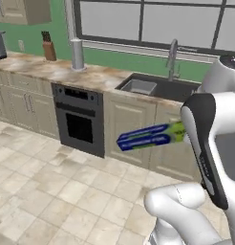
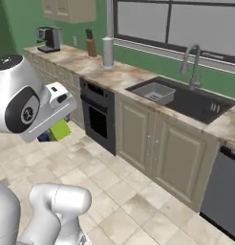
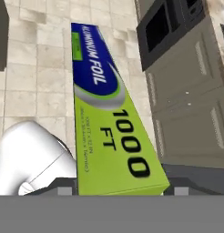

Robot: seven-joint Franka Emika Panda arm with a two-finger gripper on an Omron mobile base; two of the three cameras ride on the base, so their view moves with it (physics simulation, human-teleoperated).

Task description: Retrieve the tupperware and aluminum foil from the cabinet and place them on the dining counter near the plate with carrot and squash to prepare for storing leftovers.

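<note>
Your jaws are clenched on the aluminum foil box point(image 3: 109, 123), carried in the air above the tiled floor point(image 1: 52, 196) before the oven point(image 1: 80, 119). Placement beside the plate remains; the tupperware's status can't be told.

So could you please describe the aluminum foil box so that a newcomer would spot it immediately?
Start at the black oven under the marbled counter. In front of the cabinets to its right, the aluminum foil box hangs in mid-air above the tiled floor, held at one end by the gripper. It is long and slim, blue at one end, lime green at the other.
</note>
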